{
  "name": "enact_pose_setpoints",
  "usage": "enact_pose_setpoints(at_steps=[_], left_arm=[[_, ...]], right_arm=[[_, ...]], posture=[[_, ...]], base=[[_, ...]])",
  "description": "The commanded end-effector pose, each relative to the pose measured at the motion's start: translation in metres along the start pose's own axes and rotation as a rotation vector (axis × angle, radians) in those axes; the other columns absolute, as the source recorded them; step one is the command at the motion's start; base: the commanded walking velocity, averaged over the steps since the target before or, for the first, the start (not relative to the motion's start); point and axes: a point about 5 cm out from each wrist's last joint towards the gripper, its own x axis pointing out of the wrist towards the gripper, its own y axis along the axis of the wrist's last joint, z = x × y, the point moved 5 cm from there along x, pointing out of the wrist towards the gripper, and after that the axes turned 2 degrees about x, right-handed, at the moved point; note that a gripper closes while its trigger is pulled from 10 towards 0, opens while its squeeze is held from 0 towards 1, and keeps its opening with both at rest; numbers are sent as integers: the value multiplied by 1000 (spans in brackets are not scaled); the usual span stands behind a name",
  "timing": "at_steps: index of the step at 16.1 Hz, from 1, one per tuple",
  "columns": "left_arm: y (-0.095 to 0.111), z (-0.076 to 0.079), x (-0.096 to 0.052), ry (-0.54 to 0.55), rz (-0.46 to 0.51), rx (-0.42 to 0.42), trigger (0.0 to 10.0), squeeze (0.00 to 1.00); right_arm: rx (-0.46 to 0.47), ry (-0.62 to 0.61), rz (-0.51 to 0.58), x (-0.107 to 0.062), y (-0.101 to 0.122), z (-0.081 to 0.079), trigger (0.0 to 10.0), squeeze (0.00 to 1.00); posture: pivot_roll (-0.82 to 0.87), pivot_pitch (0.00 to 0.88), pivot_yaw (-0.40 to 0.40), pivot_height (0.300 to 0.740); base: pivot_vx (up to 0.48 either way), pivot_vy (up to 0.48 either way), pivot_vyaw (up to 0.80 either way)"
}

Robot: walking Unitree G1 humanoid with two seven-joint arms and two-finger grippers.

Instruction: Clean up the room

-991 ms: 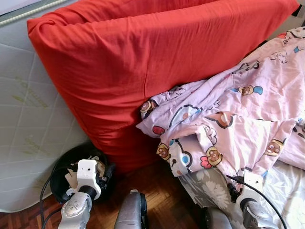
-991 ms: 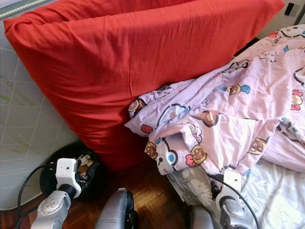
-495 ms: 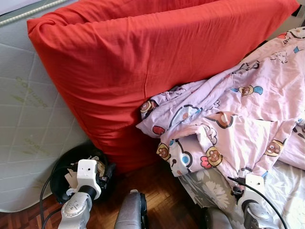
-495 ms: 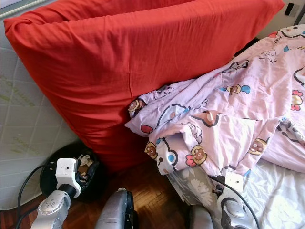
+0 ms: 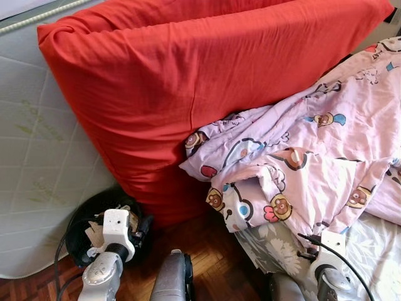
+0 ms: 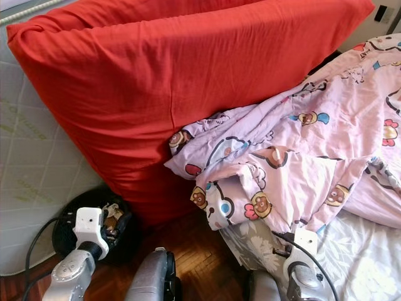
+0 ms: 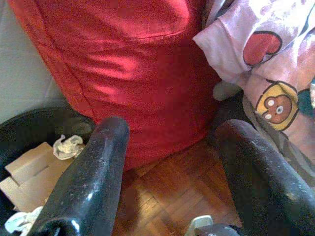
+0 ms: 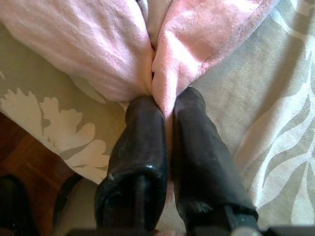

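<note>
Barely anything has shifted: right gripper [image 8: 167, 105] still pinches a fold of the pink cartoon blanket [image 5: 313, 157] at the bed's [image 6: 369, 263] near edge; left gripper [image 7: 170, 147] hangs wide open, empty, near the black bin [image 5: 81, 226]

two silver arms with round jointed wrists, white boxy camera housings, black cables looping off each, left gripper [image 7: 170, 172] and right gripper [image 8: 167, 105] with thick glossy black fingers
</note>
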Motion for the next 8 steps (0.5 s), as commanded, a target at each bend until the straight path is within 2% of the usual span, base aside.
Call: enact_pose_setpoints(at_steps=[1, 8], left_arm=[[-8, -5, -2, 25, -31, -6, 10000, 0], [-7, 0, 9, 39, -30, -24, 10000, 0]], right_arm=[[15, 2, -30, -3, -14, 0, 0, 0], [69, 18, 72, -4, 0, -3, 0, 0]], posture=[[150, 113, 103, 621], [106, 45, 74, 621]], base=[[0, 0, 0], [0, 0, 0]])
